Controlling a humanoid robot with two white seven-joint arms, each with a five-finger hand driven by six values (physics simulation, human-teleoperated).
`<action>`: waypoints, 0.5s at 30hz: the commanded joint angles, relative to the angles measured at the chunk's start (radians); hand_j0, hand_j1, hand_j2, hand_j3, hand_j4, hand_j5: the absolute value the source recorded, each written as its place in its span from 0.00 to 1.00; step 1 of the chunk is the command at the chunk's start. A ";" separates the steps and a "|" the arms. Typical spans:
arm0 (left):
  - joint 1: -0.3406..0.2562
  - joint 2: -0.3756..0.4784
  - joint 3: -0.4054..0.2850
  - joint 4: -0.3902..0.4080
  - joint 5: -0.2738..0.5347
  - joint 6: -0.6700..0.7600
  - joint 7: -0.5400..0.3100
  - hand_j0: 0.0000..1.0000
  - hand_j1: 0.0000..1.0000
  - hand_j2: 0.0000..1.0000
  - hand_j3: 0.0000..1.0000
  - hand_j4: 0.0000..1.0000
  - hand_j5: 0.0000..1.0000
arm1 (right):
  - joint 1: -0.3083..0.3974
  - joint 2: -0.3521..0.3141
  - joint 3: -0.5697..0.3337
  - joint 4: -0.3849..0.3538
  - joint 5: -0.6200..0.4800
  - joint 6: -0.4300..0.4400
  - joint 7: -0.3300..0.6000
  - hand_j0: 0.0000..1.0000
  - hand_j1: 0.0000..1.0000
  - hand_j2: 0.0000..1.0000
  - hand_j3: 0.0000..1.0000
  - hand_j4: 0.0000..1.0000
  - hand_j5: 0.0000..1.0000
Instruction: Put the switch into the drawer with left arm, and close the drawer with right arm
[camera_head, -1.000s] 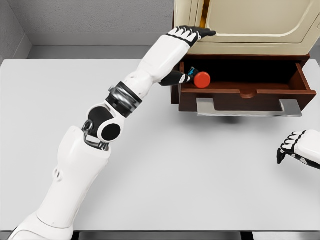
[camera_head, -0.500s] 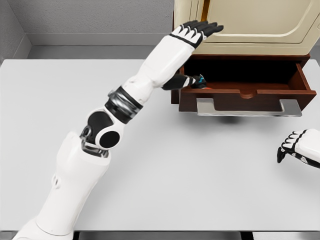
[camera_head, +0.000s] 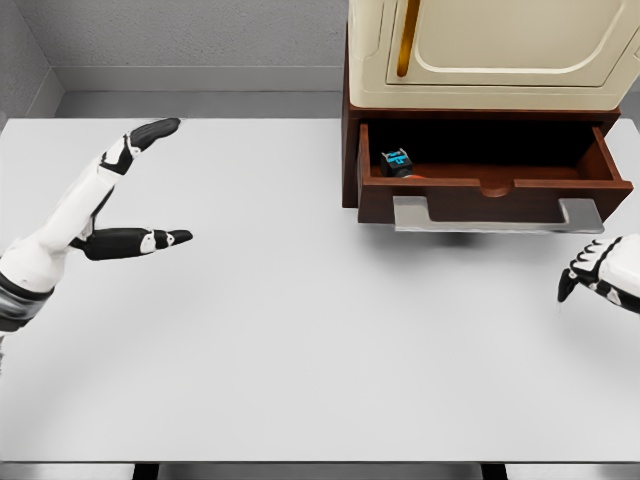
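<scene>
1. One switch (camera_head: 397, 160) lies inside the open drawer (camera_head: 600, 165), at its left end in the upper right of the frame, so the placing step looks done.
2. The drawer stands pulled out from the cabinet (camera_head: 480, 55), its metal handle (camera_head: 497, 215) facing the tabletop (camera_head: 320, 340), ready for a push.
3. The left hand (camera_head: 125, 200), at the left edge, is spread wide and empty, well apart from the drawer.
4. The right hand (camera_head: 600, 280), at the right edge below the handle, has curled fingers holding nothing, presumably placed for closing.

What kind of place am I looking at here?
Probably a simulated test bench, not a real room: a plain white table, a cream cabinet with an open wooden drawer, and flat grey walls.
</scene>
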 joint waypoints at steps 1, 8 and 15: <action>0.009 0.077 0.033 0.066 0.031 -0.010 -0.017 1.00 1.00 1.00 1.00 1.00 1.00 | -0.002 -0.001 0.002 0.000 -0.017 0.000 -0.003 0.36 0.36 0.36 0.36 0.36 0.36; 0.025 0.069 0.137 0.445 0.040 -0.010 -0.369 1.00 1.00 1.00 1.00 1.00 1.00 | -0.025 0.010 0.003 -0.002 -0.014 0.000 0.003 0.36 0.36 0.36 0.36 0.36 0.36; 0.037 0.054 0.171 0.452 0.083 -0.010 -0.367 1.00 1.00 1.00 1.00 1.00 1.00 | -0.040 0.019 0.003 -0.002 -0.017 0.000 -0.006 0.36 0.36 0.36 0.36 0.36 0.36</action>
